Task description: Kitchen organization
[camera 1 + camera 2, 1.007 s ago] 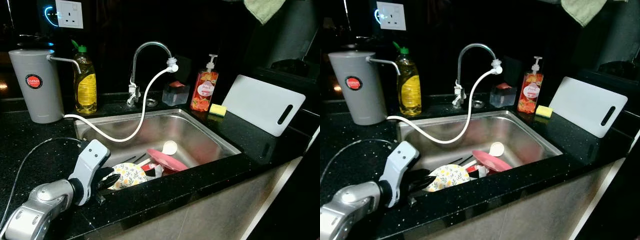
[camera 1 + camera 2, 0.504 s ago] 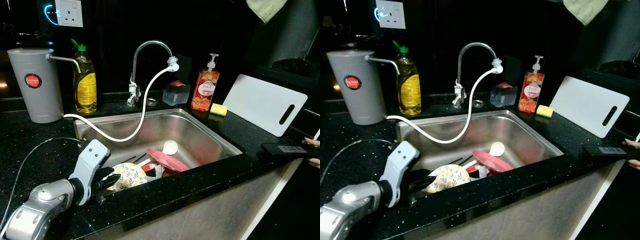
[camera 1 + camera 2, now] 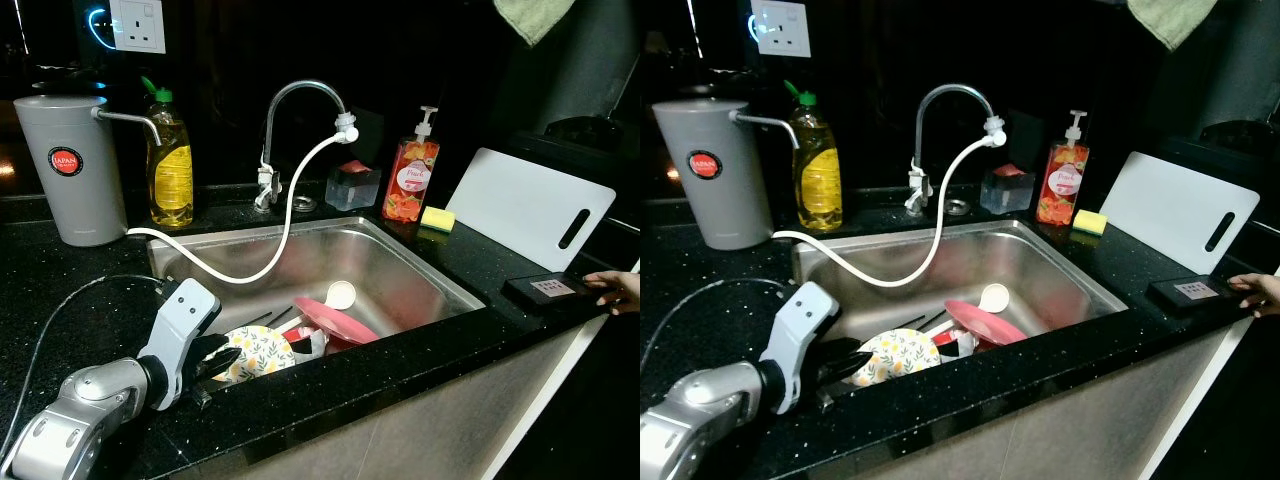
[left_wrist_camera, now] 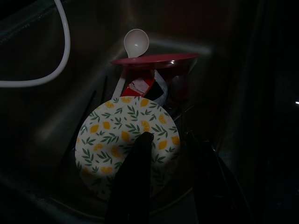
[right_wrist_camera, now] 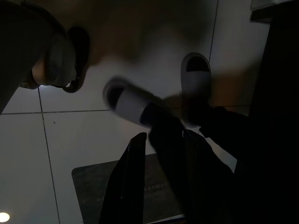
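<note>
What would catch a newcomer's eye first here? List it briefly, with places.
The left gripper reaches into the steel sink, its open fingers at a lemon-patterned plate beside a red dish and a white spoon. A white hose loops from the tap into the basin. At the counter's right edge, a person's hand touches a small dark device.

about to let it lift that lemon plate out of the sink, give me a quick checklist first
1. Left hand at the lemon plate: ok, fingers straddle its rim.
2. Firm grip on the plate: cannot tell.
3. Plate free of the red dish and white spoon: cannot tell, they crowd its far edge.
4. White hose out of the lift path: ok, it hangs farther back.
5. Person's hand away from the sink: ok, at the counter's right end.
</note>
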Robot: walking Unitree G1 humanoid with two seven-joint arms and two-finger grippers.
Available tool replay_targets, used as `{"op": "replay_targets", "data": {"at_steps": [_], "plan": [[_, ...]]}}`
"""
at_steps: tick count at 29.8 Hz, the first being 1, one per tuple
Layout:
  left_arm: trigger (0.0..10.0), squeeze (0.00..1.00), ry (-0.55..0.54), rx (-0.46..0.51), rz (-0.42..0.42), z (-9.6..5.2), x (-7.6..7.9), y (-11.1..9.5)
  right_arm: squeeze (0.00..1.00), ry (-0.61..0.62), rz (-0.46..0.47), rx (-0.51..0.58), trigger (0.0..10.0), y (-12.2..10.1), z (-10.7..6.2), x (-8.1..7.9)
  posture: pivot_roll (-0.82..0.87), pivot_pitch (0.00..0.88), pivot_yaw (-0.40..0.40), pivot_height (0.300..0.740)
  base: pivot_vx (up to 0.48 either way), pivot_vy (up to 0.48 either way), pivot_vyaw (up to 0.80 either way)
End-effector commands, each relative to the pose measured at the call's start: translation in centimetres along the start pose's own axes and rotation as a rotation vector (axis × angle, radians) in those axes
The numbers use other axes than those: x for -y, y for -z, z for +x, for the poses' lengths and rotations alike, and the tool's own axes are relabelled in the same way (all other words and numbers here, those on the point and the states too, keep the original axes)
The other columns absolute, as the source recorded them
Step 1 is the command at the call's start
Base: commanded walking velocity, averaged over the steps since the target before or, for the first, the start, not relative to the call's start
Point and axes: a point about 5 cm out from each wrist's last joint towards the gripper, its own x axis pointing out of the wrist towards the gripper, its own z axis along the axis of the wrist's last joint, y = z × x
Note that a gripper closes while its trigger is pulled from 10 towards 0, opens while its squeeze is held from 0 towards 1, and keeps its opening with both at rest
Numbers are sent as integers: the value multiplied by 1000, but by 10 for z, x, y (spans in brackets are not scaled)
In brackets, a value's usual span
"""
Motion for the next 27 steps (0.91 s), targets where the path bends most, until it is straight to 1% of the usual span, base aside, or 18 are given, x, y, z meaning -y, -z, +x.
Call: {"op": "replay_targets", "data": {"at_steps": [1, 10, 21, 23, 27], "plan": [[10000, 0, 29, -29, -21, 6, 6, 8, 0, -3, -12, 4, 10000, -1, 0, 1, -30, 0, -108, 740, 0, 0, 0], [10000, 0, 31, -29, -21, 5, 6, 8, 0, -3, -11, 9, 10000, -3, 0, 2, -30, 0, -105, 740, 0, 0, 0], [10000, 0, 34, -37, -26, 4, 5, 9, 0, -1, 11, 15, 10000, -4, 1, -1, -29, 0, -72, 740, 0, 0, 0], [10000, 0, 37, -45, -26, 3, 4, 10, 0, -7, 21, 14, 10000, -3, 1, -5, -27, 0, -55, 740, 0, 0, 0], [10000, 0, 40, -50, -25, 3, 4, 11, 0, -12, 27, 11, 10000, -1, 1, -9, -27, 0, -51, 740, 0, 0, 0]]}}
